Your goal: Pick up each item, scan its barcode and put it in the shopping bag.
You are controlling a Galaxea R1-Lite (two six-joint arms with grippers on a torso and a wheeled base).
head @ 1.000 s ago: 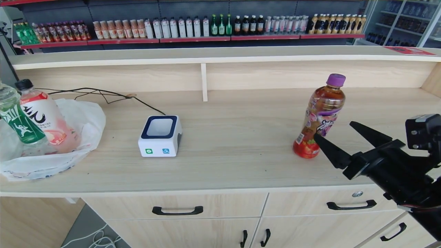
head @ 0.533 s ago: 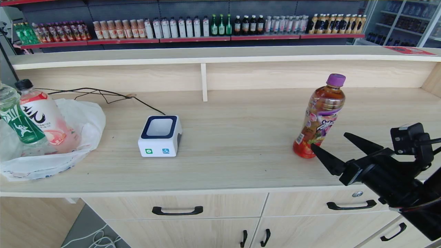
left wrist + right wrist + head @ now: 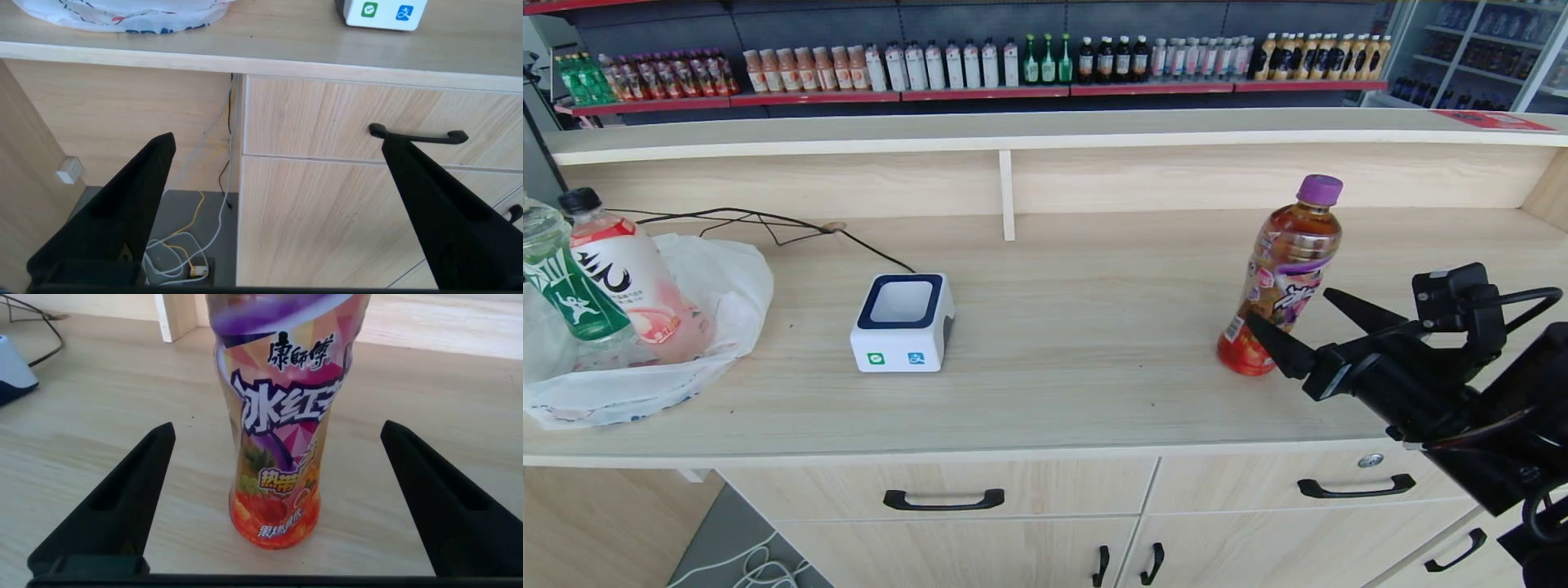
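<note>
Pale wood-grain bench (image 3: 1054, 400), long and flat, backed by a raised ledge (image 3: 1094, 131) with a thin upright divider (image 3: 1007, 196) beneath it.

Toward the right end, the tea bottle (image 3: 1282, 278): purple cap, red base, upright on the bench, well apart from the other goods. Right claw (image 3: 1289, 306) level with the bottle's lower half, spread wide, gripping nothing. In the head view, one fingertip across the front of the bottle's base, the other off to its right. In the right wrist view, bottle centred between the two fingers with a clear gap on each side.

Left claw (image 3: 278, 140) just in front of the bench, a little above its top and facing the cabinet fronts; likewise wide open, nothing between the fingers.

Left of the bench's middle, a white scanner (image 3: 903, 322) with a dark-rimmed window on top, and a black cable (image 3: 768, 219) trailing from it toward the back. At the left end, a white plastic shopping bag (image 3: 727, 286), slumped open, holding two leaning bottles: a pink bottle (image 3: 629, 278) with a black cap and a green-labelled bottle (image 3: 560, 286) beside it.

Under the bench, pale drawers (image 3: 943, 482) and cabinet doors with black handles. Grey floor (image 3: 711, 539) at lower left, with loose white cords (image 3: 760, 567) lying on it.

Behind the ledge, red-edged store shelves (image 3: 980, 94) lined with rows of bottled drinks, and a glass-fronted cooler (image 3: 1478, 57) at far right.
</note>
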